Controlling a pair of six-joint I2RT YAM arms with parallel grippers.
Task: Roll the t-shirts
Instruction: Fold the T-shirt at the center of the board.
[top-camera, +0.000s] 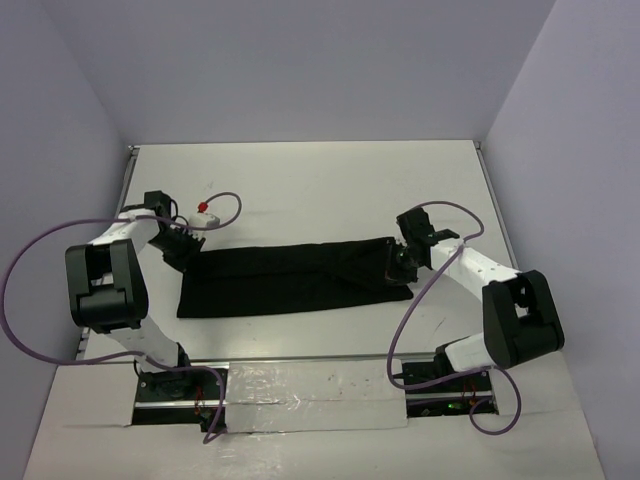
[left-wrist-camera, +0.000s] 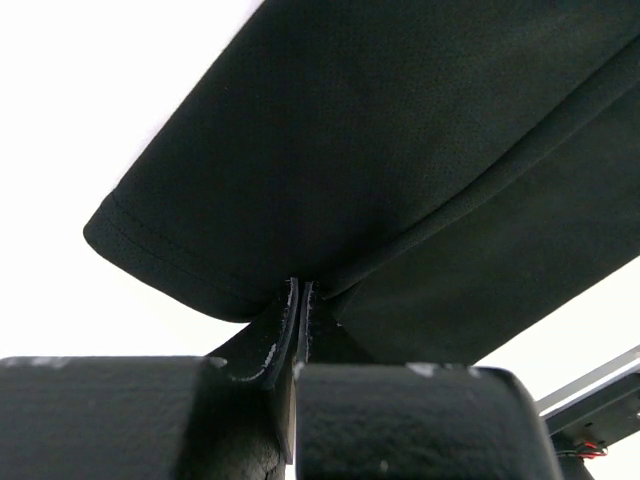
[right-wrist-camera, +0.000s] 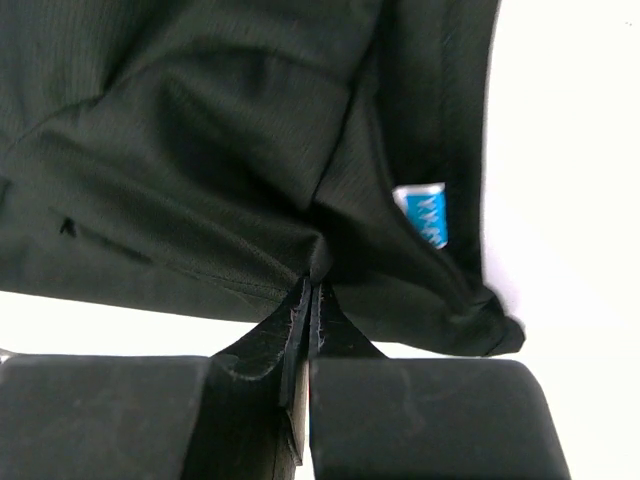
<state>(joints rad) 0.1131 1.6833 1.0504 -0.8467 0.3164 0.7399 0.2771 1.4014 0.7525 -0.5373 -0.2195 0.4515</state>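
Top external view: a plain black, matte, soft-fabric t-shirt (top-camera: 300, 278) lies folded into a long band across the middle of the white worktop (top-camera: 300, 180), running from 9 o'clock to 3 o'clock.

Risk: each grip takes only a thin pinch of cloth at the edge. A pull by one arm without a matching move by the other would probably drag the hem out of the jaws or skew the band, so the roll would start crooked. Slack folds near the 3 o'clock end could also bunch.

Left claw (top-camera: 188, 250), at the band's 9 o'clock end: jaws pressed together, nipping the hemmed corner, as the left wrist view shows.

Right claw (top-camera: 400, 262), at the 3 o'clock end: jaws likewise closed tight on a gathered fold of the t-shirt, just beside a small blue label (right-wrist-camera: 425, 213) seen in the right wrist view.
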